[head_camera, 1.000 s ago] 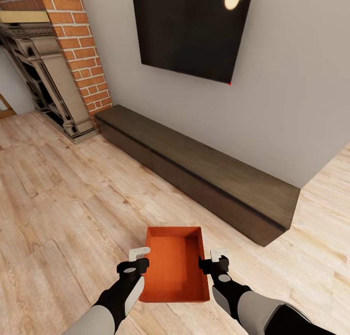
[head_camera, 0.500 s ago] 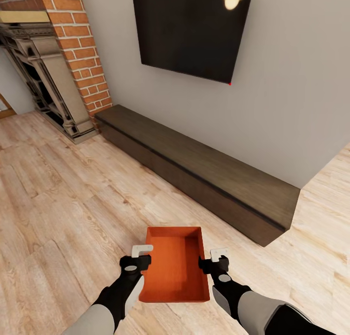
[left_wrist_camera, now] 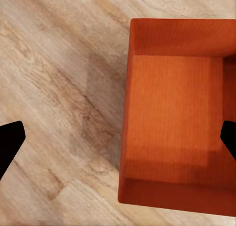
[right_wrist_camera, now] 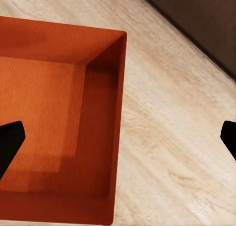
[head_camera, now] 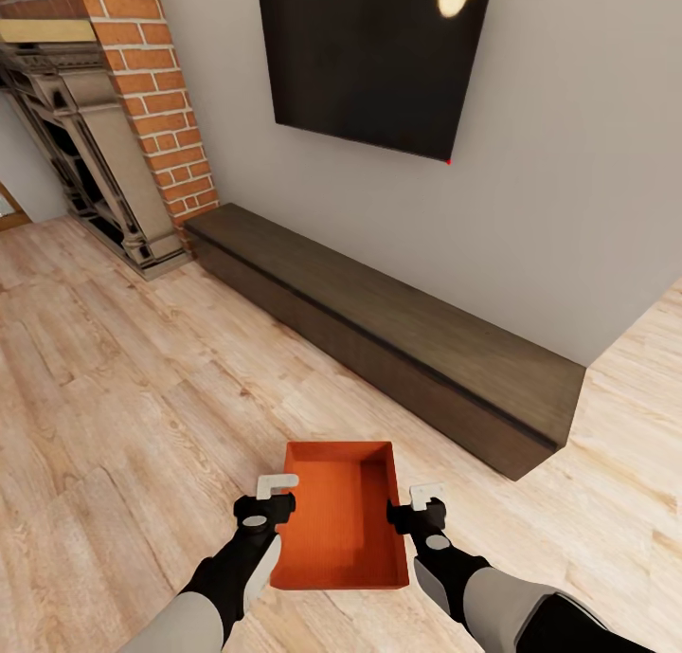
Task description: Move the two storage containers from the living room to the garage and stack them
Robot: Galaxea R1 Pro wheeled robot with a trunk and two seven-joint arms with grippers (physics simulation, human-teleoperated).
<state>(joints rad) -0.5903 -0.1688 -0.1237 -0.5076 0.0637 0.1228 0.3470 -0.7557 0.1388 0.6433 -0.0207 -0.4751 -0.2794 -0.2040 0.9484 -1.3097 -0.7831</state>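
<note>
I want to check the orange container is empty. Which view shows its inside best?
The left wrist view: the container appears from straight above, floor and inner walls bare. The right wrist view cuts off one side. The head view shows it whole but small, between the left gripper and right gripper.

Light wood plank floor (head_camera: 142, 388) under my arms carried an open orange-red rectangular storage container (head_camera: 339, 530); a long dark low cabinet (head_camera: 398, 340) stood along the wall.
</note>
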